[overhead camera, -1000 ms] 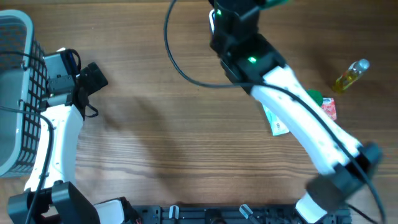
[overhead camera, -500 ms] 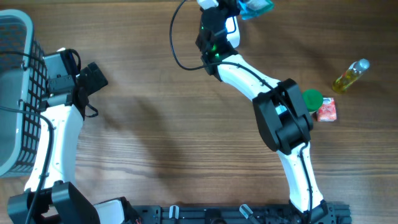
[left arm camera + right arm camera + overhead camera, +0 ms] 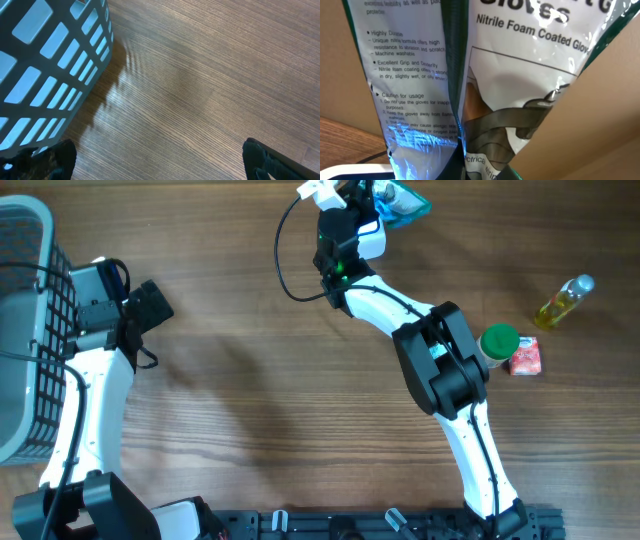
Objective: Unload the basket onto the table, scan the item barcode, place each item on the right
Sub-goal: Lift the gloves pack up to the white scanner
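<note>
- Right wrist view gives you the pack (image 3: 520, 85) hanging close to the lens and filling most of the frame. It is clear and white plastic with green edges, printed "Nitrile Foam Coated Gloves". You can see a glove drawing on it, small print on its left face, and a crease down the middle.
- Overhead, you find the pack (image 3: 405, 198) at the far edge of the table (image 3: 260, 400), with its teal corner poking out to the right of the right gripper (image 3: 378, 195).
- The right gripper's jaws are clenched on the pack. You cannot make out the fingers themselves in the wrist view.
- The right arm (image 3: 440, 370) reaches from the near edge to the far edge, and a black cable (image 3: 283, 260) loops beside its wrist.
- Just beside the arm's elbow you have a green-lidded jar (image 3: 498, 343), with a red sachet (image 3: 526, 358) next to it. A bottle (image 3: 563, 302) of yellow liquid sits nearer the right edge.
- The left gripper (image 3: 152, 302) is well apart from the pack, on the left side. Its jaws are released wide, and your left wrist view shows only bare wood between them (image 3: 159, 162).
- The basket (image 3: 25, 330) stands just beside that arm at the left edge, and its lattice wall (image 3: 50, 60) fills the upper-left corner of the left wrist view.
</note>
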